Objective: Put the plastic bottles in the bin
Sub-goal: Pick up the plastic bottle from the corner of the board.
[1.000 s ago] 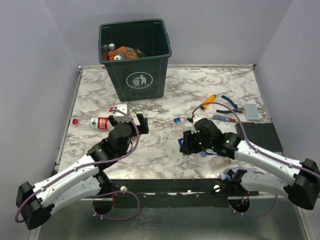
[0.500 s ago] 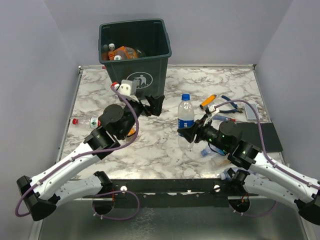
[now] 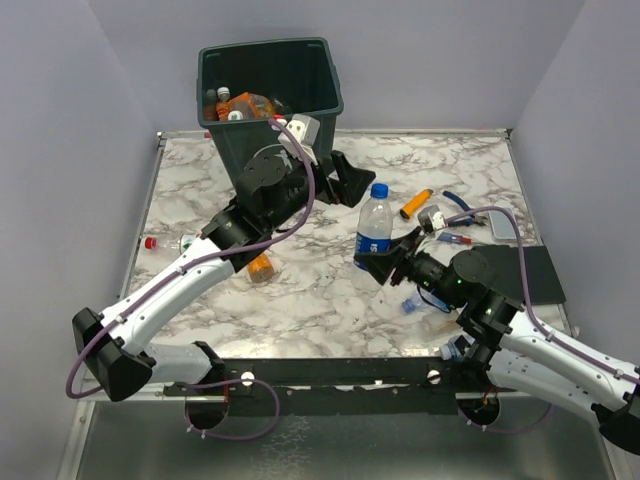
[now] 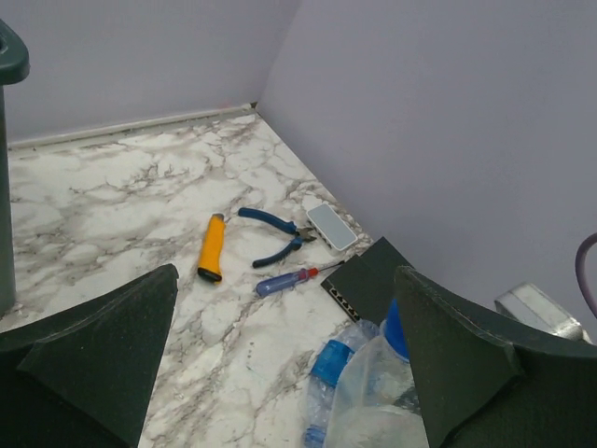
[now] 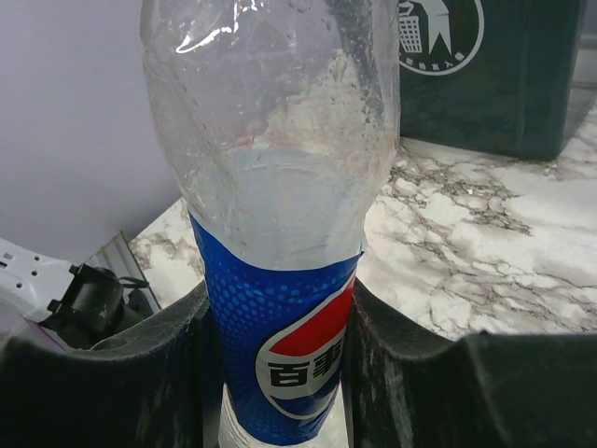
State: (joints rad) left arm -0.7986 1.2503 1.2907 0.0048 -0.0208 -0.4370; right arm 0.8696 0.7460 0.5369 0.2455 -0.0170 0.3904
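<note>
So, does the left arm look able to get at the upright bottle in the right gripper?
Probably yes: the left gripper is open and close to the bottle, nothing stands between them, and the right gripper clamps only its labelled lower part, leaving the top free.

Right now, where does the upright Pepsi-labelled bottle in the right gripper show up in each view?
Top external: the bottle stands right of centre, blue cap up, in the right gripper.
Left wrist: bottom edge, right of centre, a clear body, partly hidden; probably this bottle.
Right wrist: it fills the centre, gripped at the label.
Shared landmark: the green bin, at the left edge of the left wrist view and top right of the right wrist view.
</note>
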